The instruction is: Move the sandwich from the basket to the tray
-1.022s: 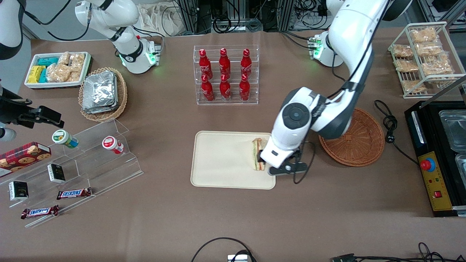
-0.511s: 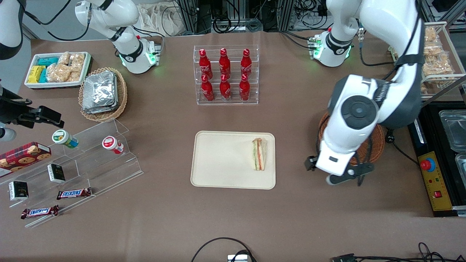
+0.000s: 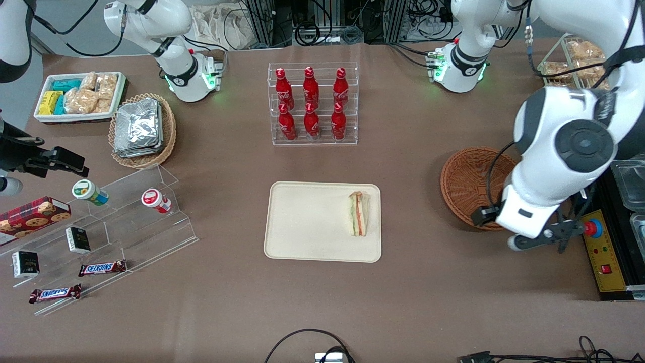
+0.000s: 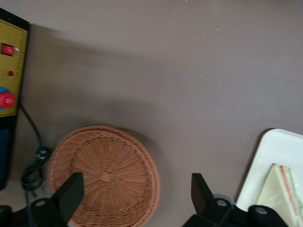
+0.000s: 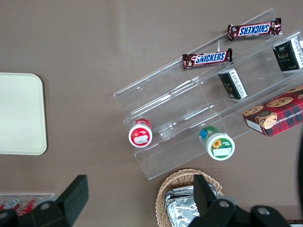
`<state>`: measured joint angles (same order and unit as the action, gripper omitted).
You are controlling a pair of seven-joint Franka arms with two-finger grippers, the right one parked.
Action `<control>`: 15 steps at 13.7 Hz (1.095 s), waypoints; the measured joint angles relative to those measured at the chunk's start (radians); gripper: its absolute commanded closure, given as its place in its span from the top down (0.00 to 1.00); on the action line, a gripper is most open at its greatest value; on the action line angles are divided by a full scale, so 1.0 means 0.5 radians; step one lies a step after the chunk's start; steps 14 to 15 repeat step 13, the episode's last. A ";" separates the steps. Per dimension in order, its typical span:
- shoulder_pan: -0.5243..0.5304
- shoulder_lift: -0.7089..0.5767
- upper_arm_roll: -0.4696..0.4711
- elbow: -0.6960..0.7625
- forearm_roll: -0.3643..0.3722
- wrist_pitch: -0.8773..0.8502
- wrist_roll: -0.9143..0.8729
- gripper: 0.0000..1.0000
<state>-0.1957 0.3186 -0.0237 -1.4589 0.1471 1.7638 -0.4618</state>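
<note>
Lying on tray, sandwich rests flat at tray's end toward working arm, filling stripes showing; gripper hangs above table at basket's nearer edge, toward working arm's end, well apart from sandwich; fingers spread wide, nothing between them; basket holds nothing; yellow control panel with red button just beside gripper.
</note>
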 measured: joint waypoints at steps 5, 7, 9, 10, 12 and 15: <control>0.195 -0.332 0.001 -0.225 -0.064 -0.109 0.433 1.00; 0.273 -0.471 0.001 -0.258 -0.090 -0.236 0.684 1.00; 0.321 -0.610 0.000 -0.279 -0.107 -0.339 0.857 1.00; 0.326 -0.671 0.000 -0.288 -0.109 -0.386 0.892 1.00; 0.327 -0.765 -0.021 -0.304 -0.120 -0.449 0.909 1.00; 0.326 -0.800 -0.039 -0.308 -0.135 -0.470 0.909 1.00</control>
